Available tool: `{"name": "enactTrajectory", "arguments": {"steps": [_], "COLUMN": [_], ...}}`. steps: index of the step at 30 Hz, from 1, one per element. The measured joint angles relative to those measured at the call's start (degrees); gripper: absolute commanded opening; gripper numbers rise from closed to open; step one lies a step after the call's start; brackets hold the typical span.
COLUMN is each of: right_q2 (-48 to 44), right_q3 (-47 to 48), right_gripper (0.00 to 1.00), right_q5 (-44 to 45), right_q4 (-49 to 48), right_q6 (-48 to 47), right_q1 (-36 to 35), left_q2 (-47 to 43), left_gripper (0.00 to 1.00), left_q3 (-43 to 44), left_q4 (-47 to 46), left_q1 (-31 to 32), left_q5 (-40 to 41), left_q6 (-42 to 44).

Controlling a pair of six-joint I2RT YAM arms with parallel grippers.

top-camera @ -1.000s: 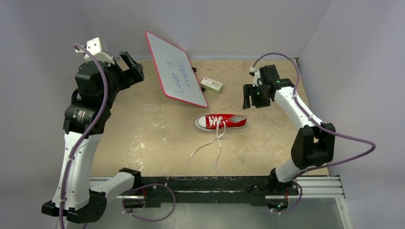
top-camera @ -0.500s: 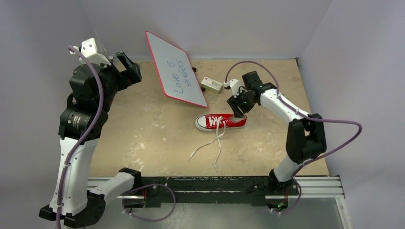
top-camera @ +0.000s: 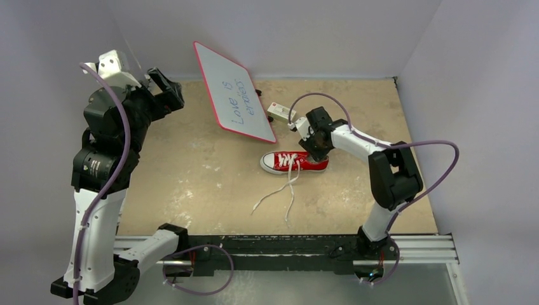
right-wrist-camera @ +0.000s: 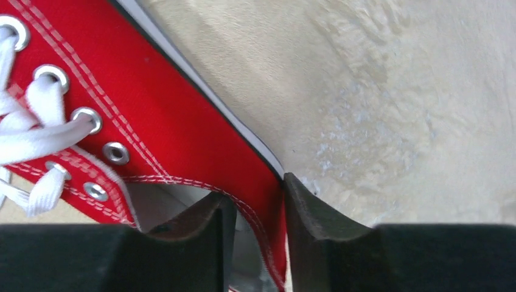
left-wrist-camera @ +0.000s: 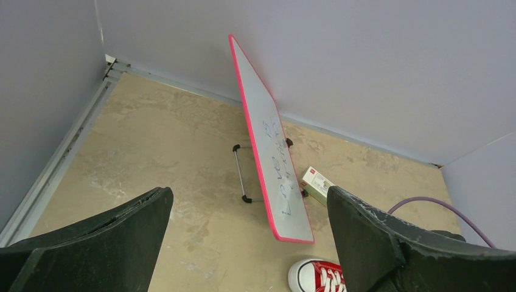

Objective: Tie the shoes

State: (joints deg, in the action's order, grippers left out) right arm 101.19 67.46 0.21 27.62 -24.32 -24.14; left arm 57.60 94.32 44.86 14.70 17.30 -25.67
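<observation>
The red sneaker (top-camera: 293, 162) lies on its sole mid-table, white toe cap to the left. Its white laces (top-camera: 286, 190) are untied and trail toward the near edge. My right gripper (top-camera: 316, 152) is at the heel end. In the right wrist view the right gripper (right-wrist-camera: 255, 188) straddles the shoe's (right-wrist-camera: 182, 115) red side wall, one finger inside the opening and one outside, jaws still closing on it. My left gripper (top-camera: 164, 89) is open and empty, high at the far left. In its wrist view the left gripper (left-wrist-camera: 248, 193) looks across the table toward the whiteboard.
A pink-framed whiteboard (top-camera: 234, 98) leans on a wire stand at the back centre, also in the left wrist view (left-wrist-camera: 271, 164). A small white box (top-camera: 280, 112) lies just behind the right gripper. Grey walls enclose the table.
My right arm swung in from the back right down to the shoe's heel and its jaws are now closing on the side wall. The left arm rose slightly; the shoe has not moved.
</observation>
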Motion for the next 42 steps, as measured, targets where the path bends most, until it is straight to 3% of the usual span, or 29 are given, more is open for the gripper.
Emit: {"name": "enactTrajectory", "arguments": {"steps": [2,4,9,20,31,36,42], "right_q2": [-0.4,-1.9,-9.4,-23.1,-23.7,-27.8,-28.4], "right_q3": [0.0,-0.6,-2.7,-2.8,6.0,-0.9,-14.6], "right_gripper": [0.08,0.00,0.00,0.00,0.00,0.00,0.00], "right_q5": [2.2,3.8,6.9,12.6,12.2,11.7,14.1], "right_q4": [0.1,0.8,6.9,26.4,30.4,27.8,28.2], "right_q6": [2.6,5.6,16.0,51.6,70.2,78.7,85.1], "right_q1": [-0.8,-1.7,-6.7,-20.5,-37.2,-36.7,-26.0], "left_q2": [0.0,0.0,1.2,7.4,8.3,8.0,9.0], "left_gripper": [0.99,0.97,0.97,0.96,0.97,0.99,0.99], "left_q3": [0.7,1.2,3.0,11.9,23.3,23.5,19.1], "left_q4": [0.3,0.7,2.5,10.0,19.4,20.9,19.4], "left_q1": [0.0,0.0,0.0,0.0,0.0,0.0,0.0], "left_q5": [0.5,1.1,1.6,0.0,-4.1,-11.0,-24.1], "left_q6": [0.0,-0.2,-2.3,-10.6,-16.2,-16.9,-17.3]}}
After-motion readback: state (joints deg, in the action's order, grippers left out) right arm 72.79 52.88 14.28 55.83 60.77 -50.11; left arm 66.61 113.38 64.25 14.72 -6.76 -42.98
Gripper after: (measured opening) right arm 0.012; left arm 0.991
